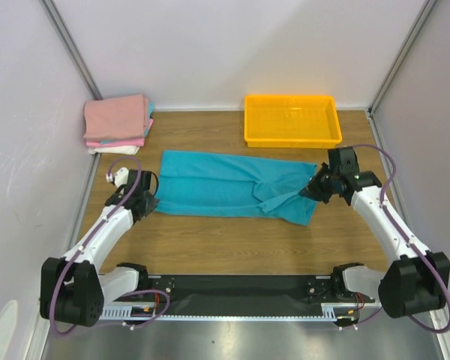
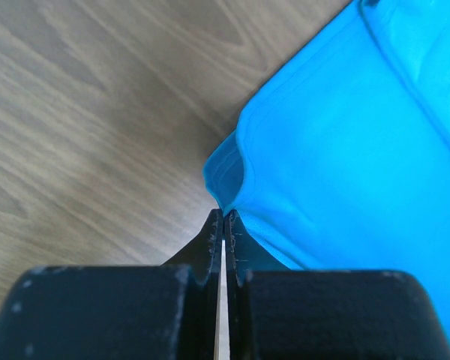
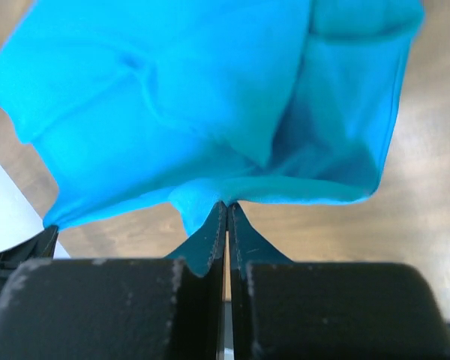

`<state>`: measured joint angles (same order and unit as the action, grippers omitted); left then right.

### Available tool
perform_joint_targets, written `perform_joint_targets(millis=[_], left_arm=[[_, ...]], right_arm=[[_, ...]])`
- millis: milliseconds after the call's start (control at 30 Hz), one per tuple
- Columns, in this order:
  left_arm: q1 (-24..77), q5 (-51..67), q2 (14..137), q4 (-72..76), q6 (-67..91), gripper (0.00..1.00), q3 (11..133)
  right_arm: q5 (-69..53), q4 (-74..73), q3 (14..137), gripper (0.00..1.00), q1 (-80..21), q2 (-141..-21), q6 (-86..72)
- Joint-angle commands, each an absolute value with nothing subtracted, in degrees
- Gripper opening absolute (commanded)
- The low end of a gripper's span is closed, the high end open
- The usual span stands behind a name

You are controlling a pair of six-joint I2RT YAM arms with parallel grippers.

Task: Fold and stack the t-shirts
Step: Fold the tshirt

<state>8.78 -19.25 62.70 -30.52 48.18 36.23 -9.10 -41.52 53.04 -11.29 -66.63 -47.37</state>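
Top external: a teal shirt (image 1: 232, 191) lies across the middle of the bench (image 1: 232, 251), its long axis running from 9 to 3 o'clock. The left hand (image 1: 148, 201) is at its 9 o'clock end. The right hand (image 1: 315, 187) is at the 3 o'clock end, where the cloth is bunched. A folded stack (image 1: 118, 124) sits at 11 o'clock and a tray (image 1: 292, 120) at 1 o'clock.

Left wrist: the left hand (image 2: 223, 225) is pressed together on 1 corner of the shirt, with only the hem between its tips.

Right wrist: the right hand (image 3: 226, 214) pinches a gathered edge, and loose layers sag beyond it.

The left bite looks shallow, so pulling the ends apart could tug the hem free. The right hand may hold only 1 layer, which would drag the fold crooked.
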Motion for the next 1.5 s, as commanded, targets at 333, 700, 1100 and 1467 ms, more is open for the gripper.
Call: perform_joint_targets(millis=[333,700,1100,1467], left_arm=[[9.05,-24.34,72.50,-24.26,51.33,0.00,45.61],[10.55,-28.03,83.66,-21.09,49.22,0.00,54.75],[10.63,-30.06,92.02,-21.18,49.57,0.00,61.61],[10.63,-31.20,99.05,-21.09,49.22,0.00,66.00]], right_arm=[[-14.24,-30.68,59.67,0.00,-7.12,-78.12,-39.99],[-15.47,-26.81,64.68,0.00,-5.36,-87.53,-36.31],[-16.35,-27.33,73.47,0.00,-4.75,-97.99,-32.52],[-15.29,-26.46,75.32,0.00,-3.43,-102.39,-31.29]])
